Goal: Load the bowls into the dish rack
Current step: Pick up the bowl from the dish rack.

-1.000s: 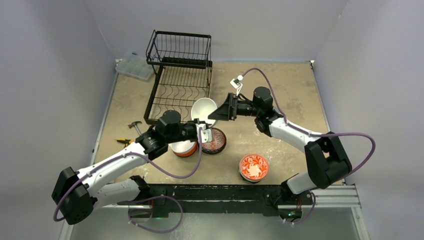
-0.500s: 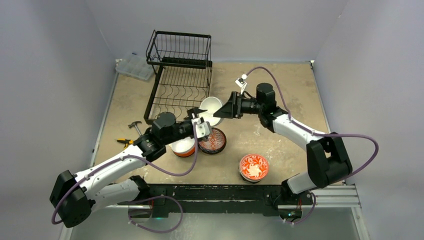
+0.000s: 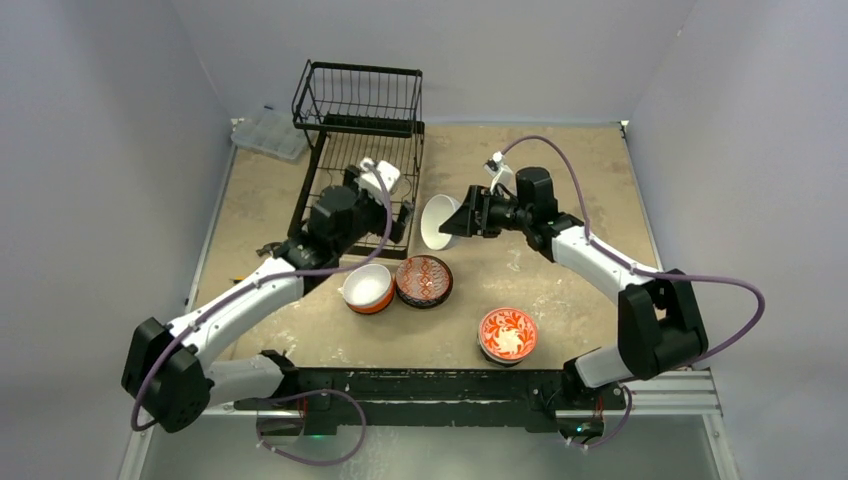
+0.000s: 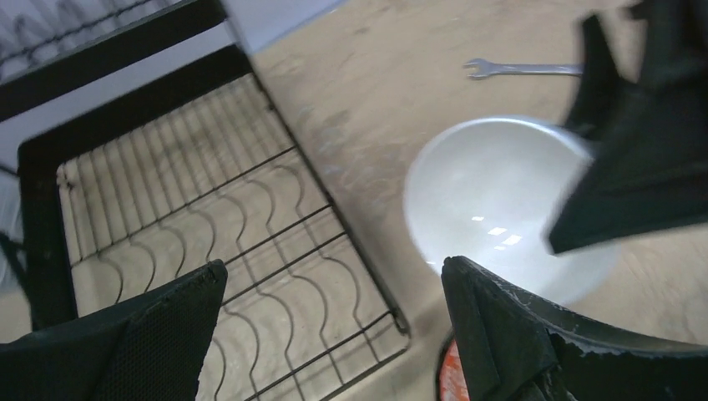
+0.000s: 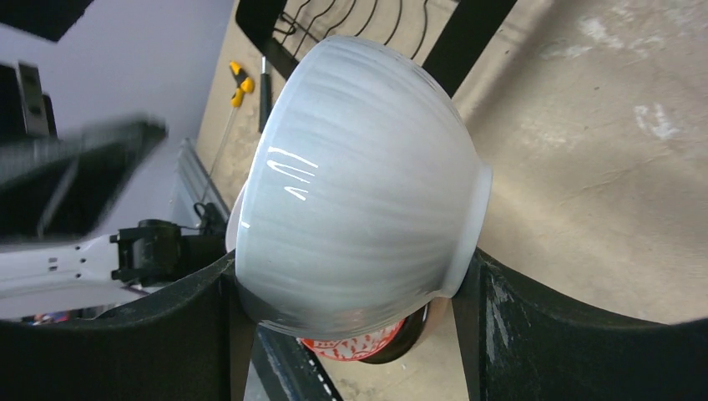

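Okay, we read this as the loading step for one bowl. The right gripper (image 3: 445, 220) has the white bowl (image 3: 432, 222) pinched across its outer wall, jaws spread wide around it. The bowl is tipped on its side, hollow turned toward the left gripper (image 4: 332, 269), and looks clear of the desk (image 3: 560, 170). The dish rack (image 3: 357, 122) sits just left of the right gripper, slotted base nearest; the bowl is beside that base, not in it yet. The left gripper hangs over the base's near corner, jaws fully apart, nothing in them. Behind both grippers, toward the arm bases, wait the orange bowl (image 3: 367, 288), the dark patterned bowl (image 3: 424, 280) just beside it, and the red floral bowl (image 3: 507, 334) apart. Next, we judge: carry the bowl leftward over the base, keep it on edge, seat the rim between two wires, then let go, with the left gripper pulled out of that path.
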You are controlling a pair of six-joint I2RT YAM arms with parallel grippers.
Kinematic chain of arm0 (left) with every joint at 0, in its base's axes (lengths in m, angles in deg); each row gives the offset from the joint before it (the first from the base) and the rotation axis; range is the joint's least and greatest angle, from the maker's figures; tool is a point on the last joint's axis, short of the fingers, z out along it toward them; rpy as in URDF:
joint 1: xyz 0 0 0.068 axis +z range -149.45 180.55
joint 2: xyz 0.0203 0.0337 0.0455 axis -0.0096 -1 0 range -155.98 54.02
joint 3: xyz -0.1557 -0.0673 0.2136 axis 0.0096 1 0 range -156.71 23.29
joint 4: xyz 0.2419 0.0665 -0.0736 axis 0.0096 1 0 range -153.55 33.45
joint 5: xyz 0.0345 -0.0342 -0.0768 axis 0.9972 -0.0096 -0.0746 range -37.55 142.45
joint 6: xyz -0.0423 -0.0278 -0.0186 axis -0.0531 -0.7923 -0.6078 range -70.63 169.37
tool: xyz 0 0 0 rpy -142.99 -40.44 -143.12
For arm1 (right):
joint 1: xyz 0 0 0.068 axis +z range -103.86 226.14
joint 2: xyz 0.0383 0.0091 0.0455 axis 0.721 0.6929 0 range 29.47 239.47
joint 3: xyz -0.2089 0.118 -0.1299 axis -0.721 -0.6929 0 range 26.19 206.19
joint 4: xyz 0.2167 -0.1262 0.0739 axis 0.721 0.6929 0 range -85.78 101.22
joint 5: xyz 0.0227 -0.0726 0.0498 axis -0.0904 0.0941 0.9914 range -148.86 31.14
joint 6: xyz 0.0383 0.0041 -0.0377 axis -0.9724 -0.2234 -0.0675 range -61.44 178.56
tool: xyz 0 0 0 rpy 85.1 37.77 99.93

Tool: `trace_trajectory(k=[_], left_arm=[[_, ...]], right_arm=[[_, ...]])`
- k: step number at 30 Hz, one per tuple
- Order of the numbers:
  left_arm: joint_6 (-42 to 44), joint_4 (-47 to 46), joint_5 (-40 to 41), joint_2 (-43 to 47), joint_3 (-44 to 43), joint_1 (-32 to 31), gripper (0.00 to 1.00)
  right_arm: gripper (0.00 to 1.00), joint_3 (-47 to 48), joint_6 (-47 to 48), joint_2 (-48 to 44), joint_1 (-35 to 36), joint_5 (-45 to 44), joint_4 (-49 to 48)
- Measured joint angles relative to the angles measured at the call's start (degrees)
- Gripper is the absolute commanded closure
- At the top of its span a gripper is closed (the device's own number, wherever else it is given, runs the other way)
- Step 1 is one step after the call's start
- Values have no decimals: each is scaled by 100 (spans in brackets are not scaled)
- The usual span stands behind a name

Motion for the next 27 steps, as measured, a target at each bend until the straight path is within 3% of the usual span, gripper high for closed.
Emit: trace_trajectory(k=[4, 16, 22, 27], left_arm=[[-844, 647, 127, -531, -588, 815, 1], [-2492, 2044, 802, -1268, -1185, 2881, 3], [-2804, 2282, 949, -1318, -1202, 3755, 1], [-2896, 2420, 466, -1814, -1355, 4301, 1]], right_arm=[[100, 105, 205, -107, -2, -269, 221], [100, 116, 398, -146, -2, -310, 413], [100, 116, 431, -146, -2, -284, 415], [100, 118, 435, -146, -2, -264, 415]])
